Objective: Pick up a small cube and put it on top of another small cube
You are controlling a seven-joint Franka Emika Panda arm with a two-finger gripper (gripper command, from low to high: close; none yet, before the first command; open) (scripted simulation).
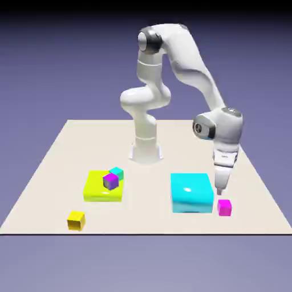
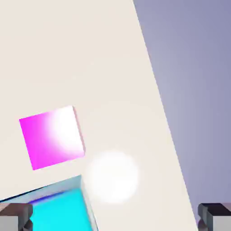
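Table [image 1: 63,142]: pale beige, square, carrying everything in the scene; its edge runs diagonally through the hand view.
Arm [image 1: 188,57]: white, rising from its base at the far middle of the table and bending down toward the exterior view's right.
Cyan block [image 1: 192,193]: large, flat, on the near right part of the table; one corner of it shows at the bottom left of the hand view.
Yellow-green block [image 1: 97,188]: large, flat, on the near left.
Gripper [image 1: 221,187]: pointing down, jaws spread wide and empty, hanging just beyond the magenta cube and beside the cyan block's right side.
Magenta cube [image 1: 224,207]: small, on the table just right of the cyan block's near right corner, not gripped.
Yellow cube [image 1: 76,220]: small, alone at the near left.
Purple cube [image 1: 110,181]: small, on the yellow-green block.
Teal cube [image 1: 117,171]: small, just behind the purple one on the same block.
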